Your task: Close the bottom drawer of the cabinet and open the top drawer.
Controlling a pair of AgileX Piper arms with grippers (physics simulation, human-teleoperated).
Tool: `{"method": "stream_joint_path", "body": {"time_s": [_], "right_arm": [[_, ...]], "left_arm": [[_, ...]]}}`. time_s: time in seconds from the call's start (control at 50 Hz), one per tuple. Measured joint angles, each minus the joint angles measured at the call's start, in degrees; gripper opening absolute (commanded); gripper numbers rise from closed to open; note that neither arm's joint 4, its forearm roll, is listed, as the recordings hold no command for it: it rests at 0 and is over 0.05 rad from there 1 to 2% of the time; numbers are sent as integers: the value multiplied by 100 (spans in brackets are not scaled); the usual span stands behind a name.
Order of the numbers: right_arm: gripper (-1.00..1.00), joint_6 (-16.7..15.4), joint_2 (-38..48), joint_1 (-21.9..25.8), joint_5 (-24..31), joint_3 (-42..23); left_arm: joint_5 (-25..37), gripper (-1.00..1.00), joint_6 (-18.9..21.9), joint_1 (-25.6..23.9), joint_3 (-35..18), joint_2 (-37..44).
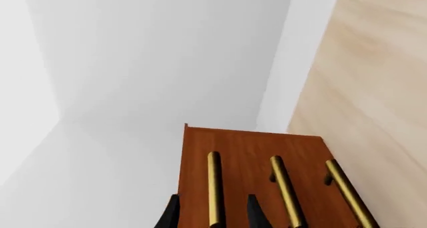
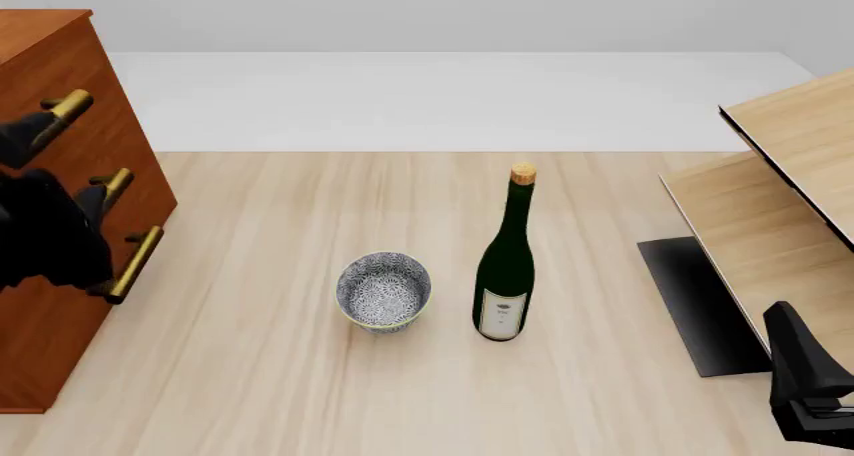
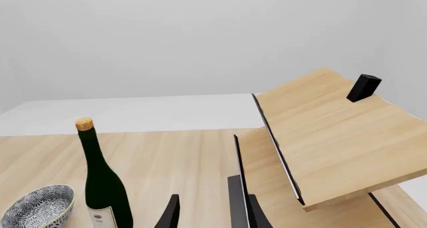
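Note:
The reddish-brown cabinet (image 2: 54,336) stands at the table's left edge, its three brass handles facing right. My left gripper (image 2: 34,136) is at the top drawer's handle (image 2: 70,104). In the left wrist view my left gripper (image 1: 212,210) is open, with one finger on each side of that handle (image 1: 214,183) and a gap on both sides. The bottom drawer's handle (image 2: 134,261) is the lowest, and in the left wrist view (image 1: 347,193) it lies nearest the table. All three drawer fronts look flush. My right gripper (image 2: 807,396) is open and empty at the near right.
A patterned bowl (image 2: 384,291) and a green wine bottle (image 2: 507,266) with a cork stand mid-table. A pale wood shelf unit (image 2: 787,206) leans at the right, close to my right gripper (image 3: 213,213). A small black block (image 3: 363,87) sits on it.

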Motion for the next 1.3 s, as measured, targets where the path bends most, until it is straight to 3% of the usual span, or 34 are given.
{"method": "stream_joint_path", "body": {"time_s": [1.3], "right_arm": [[100,-17,-4,-50,-26,4]], "left_arm": [[-408,100,125,1080,-321,1025]]}}
